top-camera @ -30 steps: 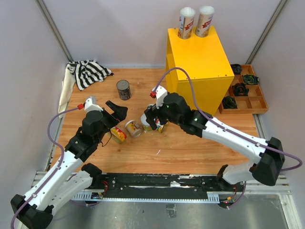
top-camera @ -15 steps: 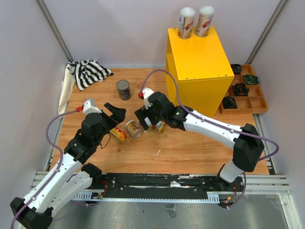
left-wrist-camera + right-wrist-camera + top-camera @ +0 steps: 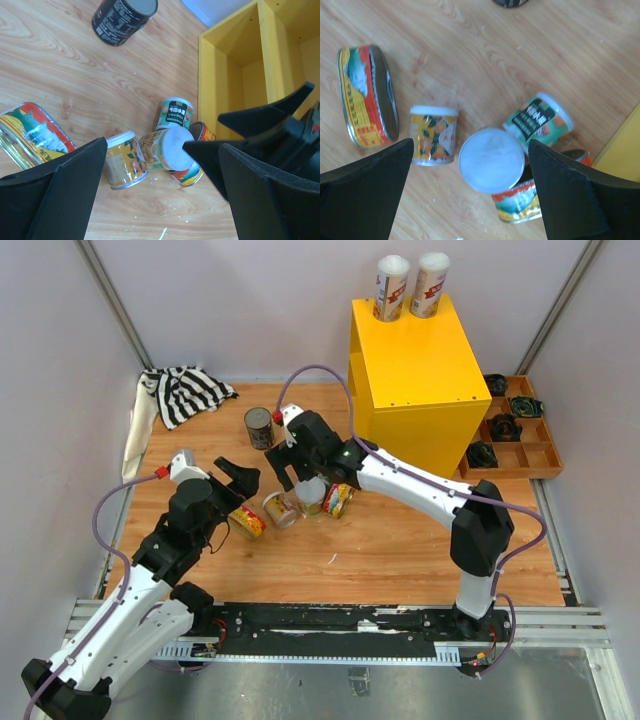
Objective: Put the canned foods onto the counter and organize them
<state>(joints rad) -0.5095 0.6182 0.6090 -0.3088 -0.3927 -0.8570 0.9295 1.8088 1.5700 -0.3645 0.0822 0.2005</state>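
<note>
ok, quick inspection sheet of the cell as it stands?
Surface: wooden table, few pale specks.
Job's things: two tall cans on the yellow cabinet; dark can upright on table; five cans jumbled together.
Clutter: striped cloth; wooden tray of black parts.
Grippers: left tool open, empty; right tool open over the white-lidded can.
Cables: purple cables along both arms, clear of cans.
Surroundings: grey walls; metal rail at near edge.
</note>
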